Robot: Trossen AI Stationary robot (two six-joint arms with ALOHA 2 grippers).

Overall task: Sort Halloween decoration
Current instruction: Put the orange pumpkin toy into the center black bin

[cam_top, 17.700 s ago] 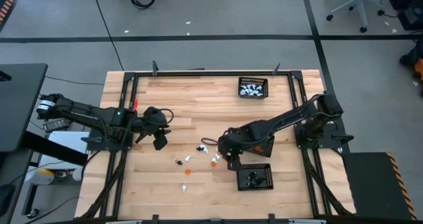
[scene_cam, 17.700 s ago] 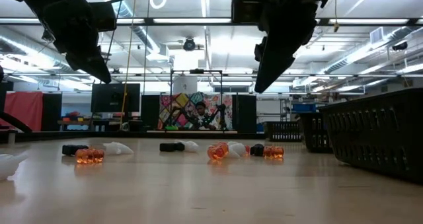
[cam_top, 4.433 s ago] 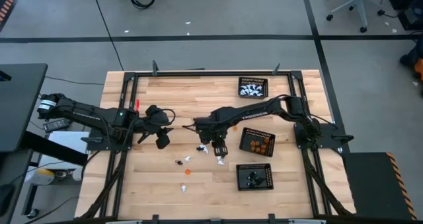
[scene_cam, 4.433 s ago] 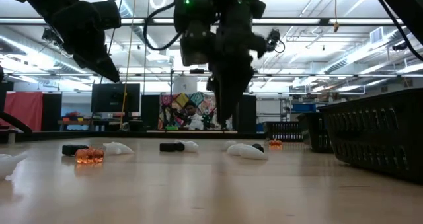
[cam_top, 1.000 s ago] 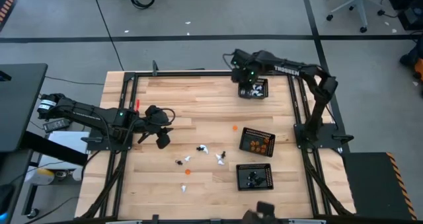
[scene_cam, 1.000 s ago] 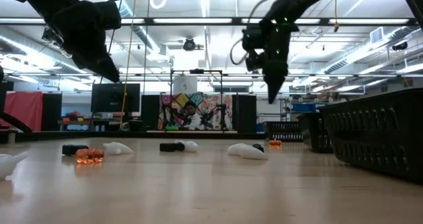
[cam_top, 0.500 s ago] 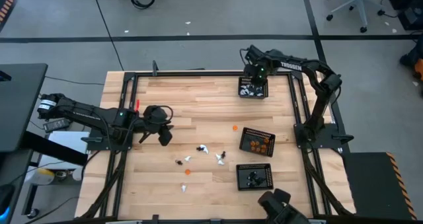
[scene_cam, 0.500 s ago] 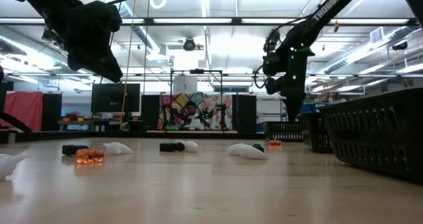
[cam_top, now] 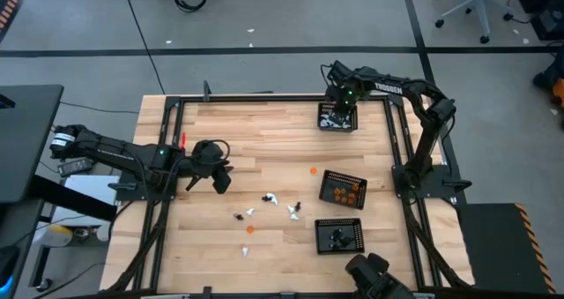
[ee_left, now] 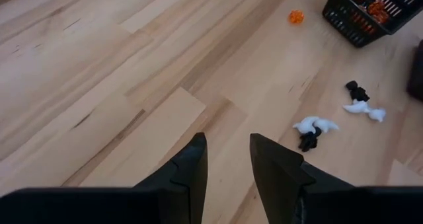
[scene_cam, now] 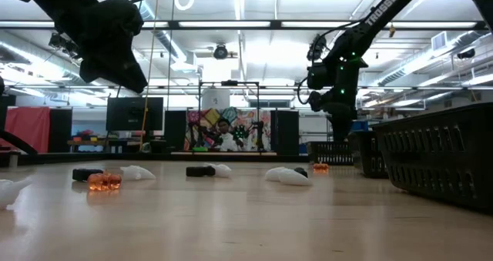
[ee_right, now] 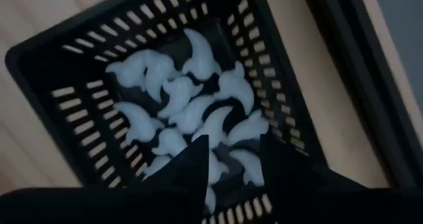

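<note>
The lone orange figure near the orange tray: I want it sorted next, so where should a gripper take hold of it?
The orange figure lies alone on bare wood, apart from the tray of orange pieces. It looks small and rounded, so probably come straight down and close the fingers around its middle; no side seems blocked.

Right hand (cam_top: 337, 108) above far tray (cam_top: 352, 125); left hand (cam_top: 220, 181) left of scattered figures (cam_top: 270, 199).

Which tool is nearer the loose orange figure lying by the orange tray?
Right, narrowly. The right tool hangs over the white-figure tray, behind the orange figure. The left tool hovers farther off, near the table's left side.
</note>
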